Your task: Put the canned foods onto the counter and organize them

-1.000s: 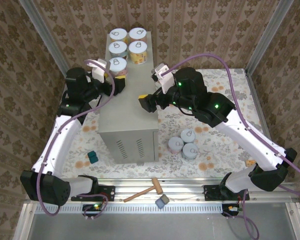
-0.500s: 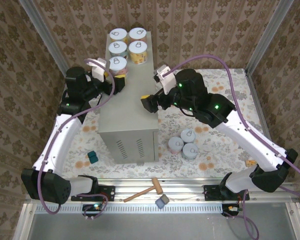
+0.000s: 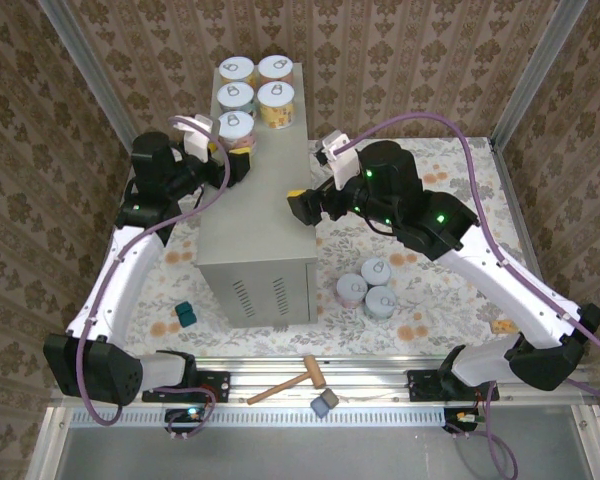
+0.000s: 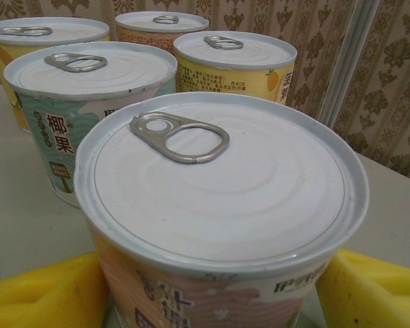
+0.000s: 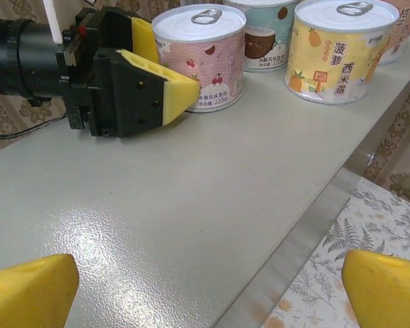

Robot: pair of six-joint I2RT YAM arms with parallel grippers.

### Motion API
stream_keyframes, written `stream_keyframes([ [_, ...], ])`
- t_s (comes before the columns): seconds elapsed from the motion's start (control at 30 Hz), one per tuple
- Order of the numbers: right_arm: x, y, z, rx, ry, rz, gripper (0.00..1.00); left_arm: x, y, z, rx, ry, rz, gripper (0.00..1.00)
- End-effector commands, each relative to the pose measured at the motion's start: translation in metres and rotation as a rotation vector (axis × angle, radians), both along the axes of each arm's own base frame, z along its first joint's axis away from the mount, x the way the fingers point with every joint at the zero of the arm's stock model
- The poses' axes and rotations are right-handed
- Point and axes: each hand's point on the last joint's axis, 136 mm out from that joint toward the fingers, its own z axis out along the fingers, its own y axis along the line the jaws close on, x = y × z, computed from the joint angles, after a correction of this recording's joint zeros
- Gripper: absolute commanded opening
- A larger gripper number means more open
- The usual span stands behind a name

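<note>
1. Left hand [image 4: 208, 301] is clenched on the pink can [image 4: 219, 198], with a yellow pad [image 4: 41, 294] against each side, low on the label.
2. That can stands near the far end of the surface [image 3: 255, 220], just on the near side of four cans [image 3: 276, 95] set in a two-by-two block.
3. Right hand [image 5: 205, 290] hangs released with its pads wide apart over the surface's right edge, grasping nothing.
4. As I judge it, the step in hand is setting down the fifth can. The next move calls for letting go and drawing back without nudging the block.
5. The overhead view gives what is left to fetch: three cans [image 3: 368, 290] clustered on the floral floor [image 3: 430, 300], right of the surface.
6. The right wrist view sees the grip side-on, and the pink can's base looks flat on the top. The left wrist view gives the pull-tab lids and label print close up.
</note>
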Motion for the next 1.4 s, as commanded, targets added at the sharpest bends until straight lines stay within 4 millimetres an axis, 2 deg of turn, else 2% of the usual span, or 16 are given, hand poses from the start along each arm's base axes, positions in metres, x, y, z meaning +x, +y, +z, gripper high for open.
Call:
stream_keyframes([
  [0.0,0.0001,-0.0097,0.0111,0.034,-0.026,-0.036,1.00,0.0074,0.0007,-0.0039,-0.019,0.032,-0.001,0.77],
  [1.23,-0.0027,-0.0158,0.0062,0.042,-0.015,-0.049,1.00,0.0109,0.0046,-0.0076,-0.017,0.040,0.014,0.82],
  [1.37,-0.0022,-0.0164,0.0040,0.038,-0.012,-0.050,1.00,0.0079,0.0049,-0.0038,-0.023,0.036,0.012,0.88],
])
